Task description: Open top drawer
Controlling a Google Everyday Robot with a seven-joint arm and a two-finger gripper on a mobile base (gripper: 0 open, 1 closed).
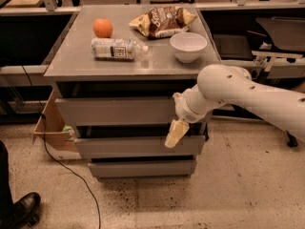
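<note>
Far left, bottom corner: dark shoe (20,210) on the speckled floor. A thin black cable (61,160) trails across the floor beside it. Open brown cardboard box (46,128) sits against the left side of the grey metal cabinet (71,66).

On the cabinet top, left to right:
- round orange fruit (103,27)
- clear plastic bottle (116,48), lying on its side just in front of the fruit
- crumpled brown snack bag (162,20) at the back
- white bowl (188,46), upright, near the right edge

The top drawer (114,111), a wide, flat grey front with no handle, sits directly under the tabletop, above two shorter grey drawer fronts (133,147).

Cream-coloured gripper (176,132) hangs tip-down at the right end of the drawer stack, just below the top drawer's lower edge and across the upper edge of the middle front. Contact with either front: cannot tell. Open or closed: open. The thick white robot arm (248,94) reaches in from the right.
</note>
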